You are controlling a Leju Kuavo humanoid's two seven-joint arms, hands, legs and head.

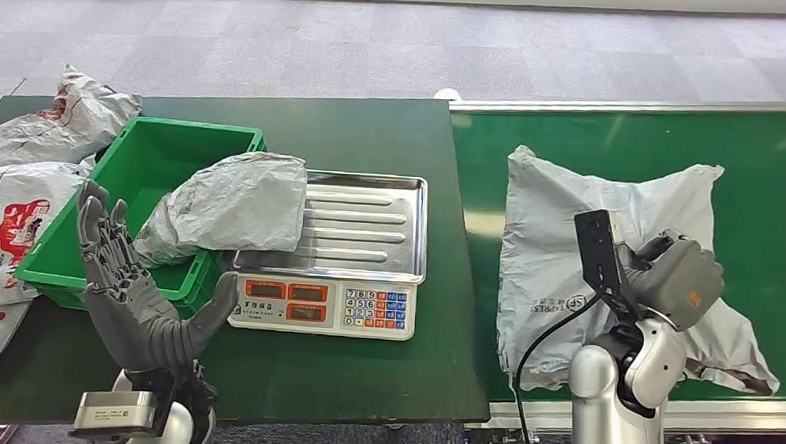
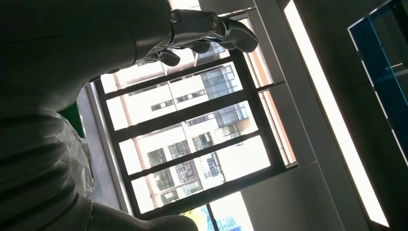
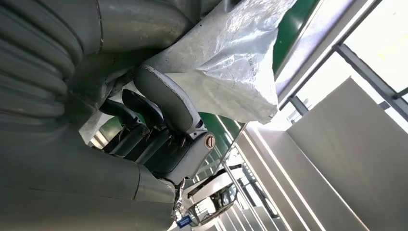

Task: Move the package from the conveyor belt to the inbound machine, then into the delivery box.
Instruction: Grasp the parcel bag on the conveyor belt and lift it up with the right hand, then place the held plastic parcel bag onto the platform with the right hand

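Observation:
A grey plastic package [image 1: 558, 249] is held up above the green conveyor belt [image 1: 762, 158] at the right. My right hand [image 1: 672, 279] is at its middle; in the right wrist view its fingers [image 3: 163, 120] are curled in against the grey film of the package [image 3: 231, 62], gripping it. A second grey package [image 1: 235, 200] lies across the right rim of the green box [image 1: 131, 166] and the steel tray of the scale [image 1: 364, 231]. My left hand [image 1: 131, 291] is raised in front of the box, palm up with fingers spread [image 2: 207, 29], holding nothing.
Several white and grey mail bags [image 1: 14, 220] are piled at the table's left edge beside the box. The scale's keypad and display [image 1: 325, 304] face me. A black cable hangs from my right wrist over the belt's near rail [image 1: 721, 412].

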